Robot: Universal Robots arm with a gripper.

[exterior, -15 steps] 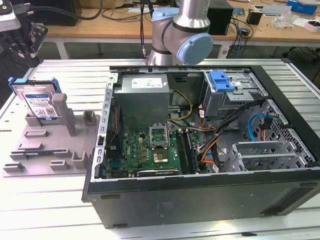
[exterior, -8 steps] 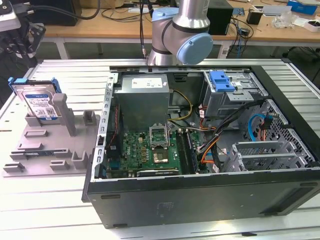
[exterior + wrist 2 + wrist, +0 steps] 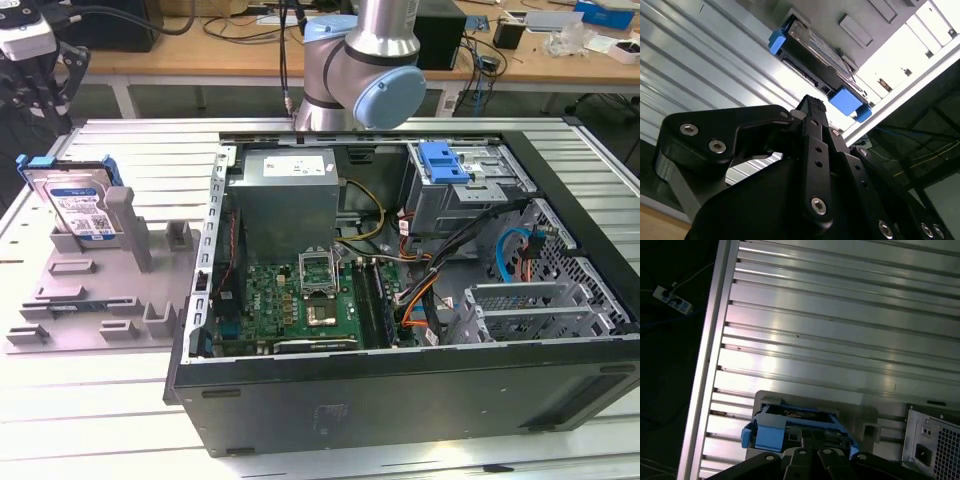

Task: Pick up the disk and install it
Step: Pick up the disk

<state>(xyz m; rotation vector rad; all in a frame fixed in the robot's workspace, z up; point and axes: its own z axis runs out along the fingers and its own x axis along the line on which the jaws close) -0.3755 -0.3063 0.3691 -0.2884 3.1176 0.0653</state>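
The disk (image 3: 78, 205) stood on edge in a grey fixture (image 3: 90, 312), left of the case (image 3: 400, 385). The gripper (image 3: 812, 106) hovered near it; it was closed.

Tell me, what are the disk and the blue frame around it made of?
The flat rectangular silver-grey disk looks like metal: dull grey sheen. Its blue frame looks like matte moulded plastic, judging by its even colour and rounded corners.

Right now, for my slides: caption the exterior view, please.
Disk stands in a grey fixture beside the open computer case.
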